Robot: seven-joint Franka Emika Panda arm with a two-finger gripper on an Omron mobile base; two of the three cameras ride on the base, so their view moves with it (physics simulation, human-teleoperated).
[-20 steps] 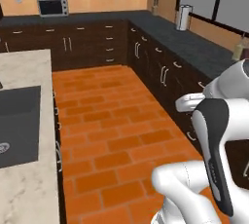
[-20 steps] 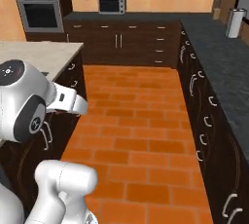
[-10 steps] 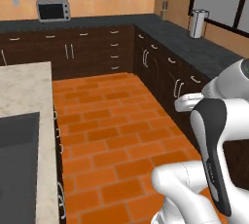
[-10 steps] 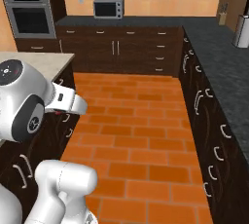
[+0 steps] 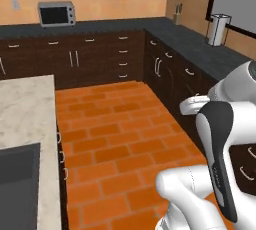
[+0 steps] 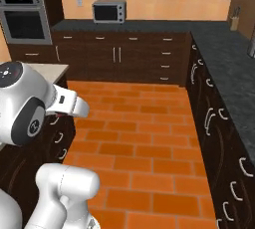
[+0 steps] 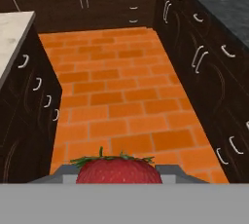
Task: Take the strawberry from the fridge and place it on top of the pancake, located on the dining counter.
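The strawberry [image 7: 118, 168] is a red berry with green leaves, low in the hand view, held between the fingertips of my gripper [image 7: 118, 175], which is shut on it. It hangs over the orange brick floor [image 7: 121, 96]. The dining counter [image 5: 25, 109] has a beige marbled top on the left of the left base view, with its dark sink [image 5: 17, 184] inset. A corner of the dining counter [image 7: 12, 30] reaches into the hand view's upper left, and it also appears in the right base view [image 6: 55, 67]. The fridge and the pancake are out of view.
Dark cabinets with black-speckled tops line the far wall and the right side [image 5: 190, 44]. On them stand a microwave [image 5: 56, 14] and a paper-towel holder [image 5: 217, 29]. A wall oven [image 6: 25, 24] stands at the far left. Brick floor lies open between island and cabinets.
The whole picture has shifted, so the base has driven: the far cabinets have come closer and the island has slid down and left. The arm's pose and its hold look unchanged.
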